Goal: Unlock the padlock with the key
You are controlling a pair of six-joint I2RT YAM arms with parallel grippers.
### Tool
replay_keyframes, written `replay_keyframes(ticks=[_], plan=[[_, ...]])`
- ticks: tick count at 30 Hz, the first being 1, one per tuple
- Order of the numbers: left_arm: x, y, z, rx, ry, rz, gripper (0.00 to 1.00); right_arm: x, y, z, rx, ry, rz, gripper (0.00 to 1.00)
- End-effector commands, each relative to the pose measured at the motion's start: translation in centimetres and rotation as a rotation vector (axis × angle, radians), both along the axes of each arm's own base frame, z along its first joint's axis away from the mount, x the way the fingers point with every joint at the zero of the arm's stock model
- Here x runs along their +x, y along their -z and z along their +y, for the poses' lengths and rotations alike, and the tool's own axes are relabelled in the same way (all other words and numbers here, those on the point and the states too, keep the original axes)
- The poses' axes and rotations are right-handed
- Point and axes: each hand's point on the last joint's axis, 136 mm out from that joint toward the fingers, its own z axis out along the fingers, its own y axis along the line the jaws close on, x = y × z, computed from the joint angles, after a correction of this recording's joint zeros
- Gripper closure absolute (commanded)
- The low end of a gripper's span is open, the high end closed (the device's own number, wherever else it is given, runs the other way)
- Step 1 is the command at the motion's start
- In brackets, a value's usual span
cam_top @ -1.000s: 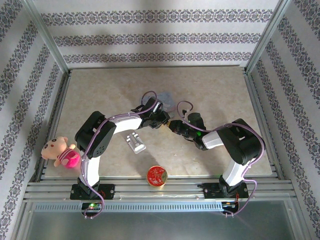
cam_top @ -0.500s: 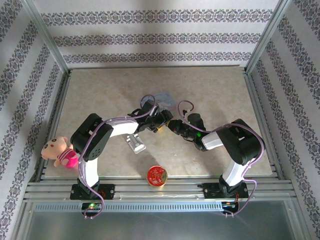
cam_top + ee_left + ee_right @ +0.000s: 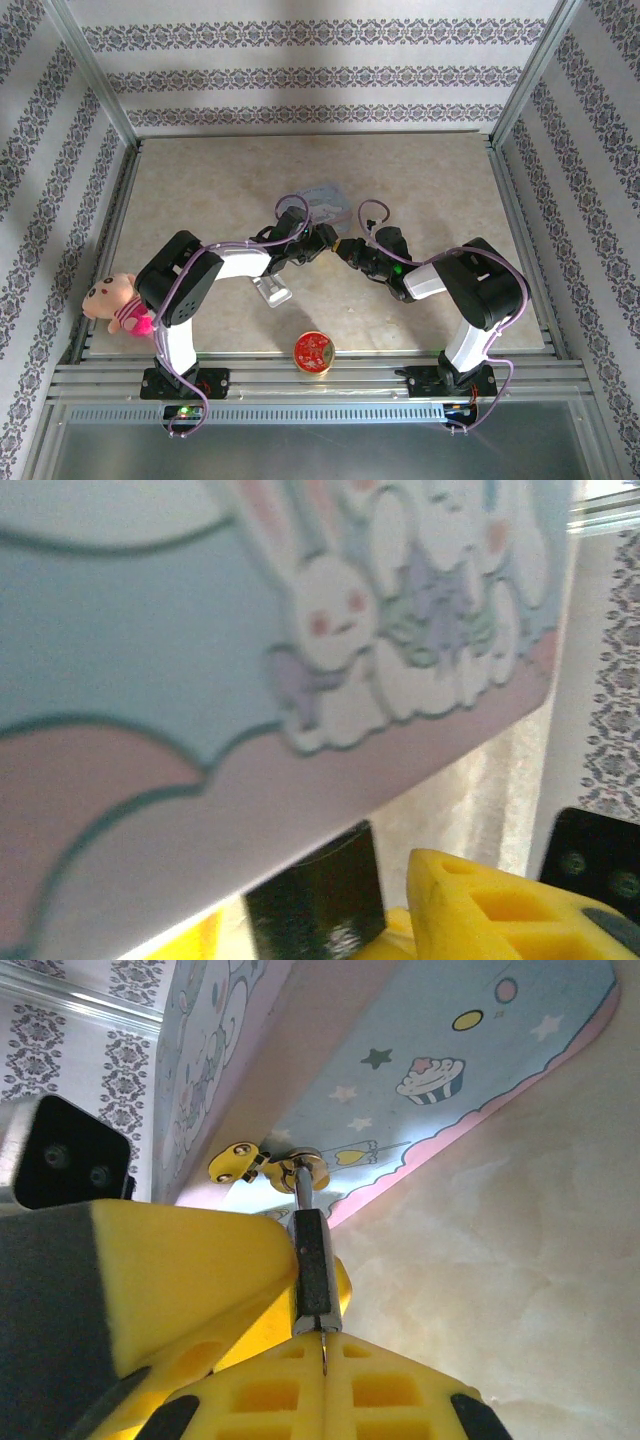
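Right hand (image 3: 347, 250): is hovering over the middle of the desk (image 3: 430, 190). Its fingers (image 3: 330, 1400) are pressing together. A thin metal edge, the key (image 3: 325, 1353), is showing at their seam and running up to the bottom end of the padlock (image 3: 312, 1270).
Left hand (image 3: 322, 243): is facing the right hand tip to tip. Its fingers (image 3: 480, 910) are standing apart, one on each side of the padlock, with a sliver of light showing on both sides.
Padlock: has a small dark body and is hanging from the gold hasp (image 3: 235, 1160) at the edge of the box (image 3: 150, 630). Its shackle is passing through a ring there. It is sitting between the two hands, just off the right fingertips.
Key seating: cannot tell whether the blade is sitting inside the lock, as the joint is too small to read.
Box: is pastel with a bunny and cupcake print, and is lying just behind the hands.
Block (image 3: 270, 289): is shiny silver and is lying beside the left forearm, apart from the padlock.
Round tin (image 3: 313, 352): is red and gold and is sitting at the near edge between the arm bases.
Plush (image 3: 118, 302): is pink and tan and is lying at the desk's left edge beside the left arm.
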Motion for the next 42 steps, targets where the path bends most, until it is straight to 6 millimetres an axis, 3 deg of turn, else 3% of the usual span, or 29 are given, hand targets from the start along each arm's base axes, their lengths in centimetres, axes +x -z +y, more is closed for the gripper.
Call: replay_keyframes(ticks=[1, 13, 19, 24, 29, 35, 39, 42], plan=[[1.6, -1.1, -0.4, -0.067, -0.008, -0.094, 0.56, 0.3, -0.6, 0.0, 0.023, 0.016, -0.018, 0.97], [1.5, -0.1, -0.1, -0.081, -0.027, -0.071, 0.64, 0.6, -0.8, 0.3, 0.038, 0.015, -0.016, 0.94], [1.5, -0.6, 0.2, -0.073, -0.032, -0.086, 0.75, 0.6, -0.2, -0.1, 0.022, 0.026, -0.009, 0.93], [1.5, -0.7, 0.6, -0.055, -0.037, -0.091, 0.86, 0.5, 0.0, -0.5, 0.003, 0.038, -0.012, 0.86], [1.7, -1.0, 0.7, -0.062, -0.042, -0.095, 0.91, 0.4, -0.1, -0.8, -0.017, 0.042, -0.017, 0.80], [1.7, -0.9, 0.7, -0.066, -0.047, -0.087, 0.93, 0.2, -0.4, -1.1, -0.038, 0.042, -0.031, 0.79], [1.6, -1.2, 0.5, -0.082, -0.048, -0.076, 0.94, -0.4, -0.7, -1.5, -0.121, 0.040, -0.057, 0.79], [1.5, -1.4, 0.2, -0.096, -0.042, -0.053, 0.94, -1.3, -0.5, -2.3, -0.278, 0.038, -0.067, 0.78]])
